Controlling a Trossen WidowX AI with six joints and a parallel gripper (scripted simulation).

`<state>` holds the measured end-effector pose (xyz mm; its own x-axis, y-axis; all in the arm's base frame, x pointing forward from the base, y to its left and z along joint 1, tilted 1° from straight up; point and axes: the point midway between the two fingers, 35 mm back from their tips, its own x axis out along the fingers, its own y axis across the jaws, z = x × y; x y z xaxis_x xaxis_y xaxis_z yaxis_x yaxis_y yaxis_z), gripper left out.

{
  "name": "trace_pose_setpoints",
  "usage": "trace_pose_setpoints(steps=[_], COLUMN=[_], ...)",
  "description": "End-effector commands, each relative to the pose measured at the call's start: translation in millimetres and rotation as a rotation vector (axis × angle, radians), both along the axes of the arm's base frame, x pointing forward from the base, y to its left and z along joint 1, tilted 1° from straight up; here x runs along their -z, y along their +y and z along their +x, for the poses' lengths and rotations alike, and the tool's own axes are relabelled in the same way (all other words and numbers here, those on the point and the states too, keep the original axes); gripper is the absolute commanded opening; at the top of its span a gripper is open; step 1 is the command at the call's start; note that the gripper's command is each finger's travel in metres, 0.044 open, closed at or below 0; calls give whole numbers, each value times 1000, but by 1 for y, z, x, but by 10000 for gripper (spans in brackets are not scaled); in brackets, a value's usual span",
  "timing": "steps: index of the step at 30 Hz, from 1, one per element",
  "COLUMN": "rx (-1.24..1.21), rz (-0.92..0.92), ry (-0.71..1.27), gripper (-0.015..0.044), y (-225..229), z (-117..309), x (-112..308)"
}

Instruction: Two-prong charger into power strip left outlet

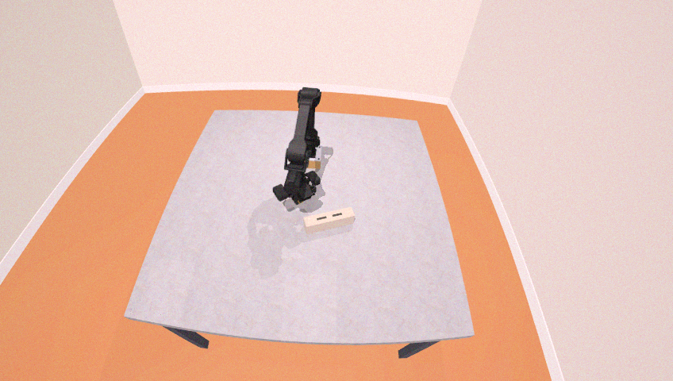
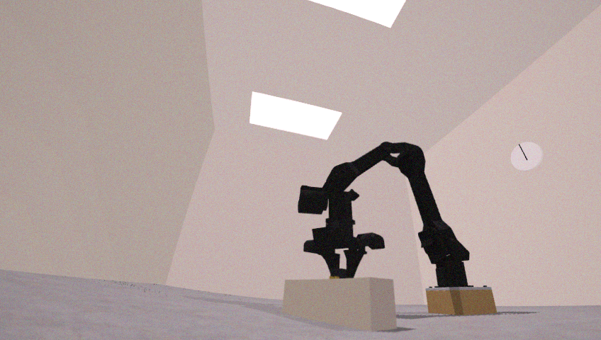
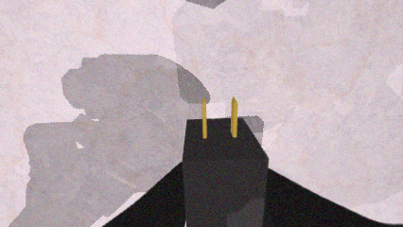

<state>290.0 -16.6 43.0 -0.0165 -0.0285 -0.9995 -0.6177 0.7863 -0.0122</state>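
My gripper [image 1: 300, 200] [image 2: 342, 273] [image 3: 217, 168] points down and is shut on the black two-prong charger [image 2: 344, 272] [image 3: 224, 189]. The wrist view shows the charger's block between the fingers, with both yellow prongs free and pointing up the picture. In the top view the arm mostly hides the charger. The cream power strip [image 1: 328, 224] [image 2: 329, 301] stands apart from the gripper, to its lower right in the top view. Two dark slots show on its top, the left one nearest the gripper. In the exterior view the strip hides the charger's lower part, so its exact height is unclear.
The arm's orange-brown base block [image 1: 313, 163] [image 2: 442, 301] stands behind the gripper on the grey table [image 1: 378, 282] [image 2: 84, 307]. Shadows of the arm lie on the table beside the strip and show in the wrist view too.
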Motion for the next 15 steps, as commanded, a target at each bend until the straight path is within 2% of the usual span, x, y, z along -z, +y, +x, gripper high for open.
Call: trace_pose_setpoints(steps=[1, 15], rx=[22, 82], rz=[7, 12], ry=[8, 8], gripper=[0, 0], y=[9, 40], z=[-4, -10], x=[5, 13])
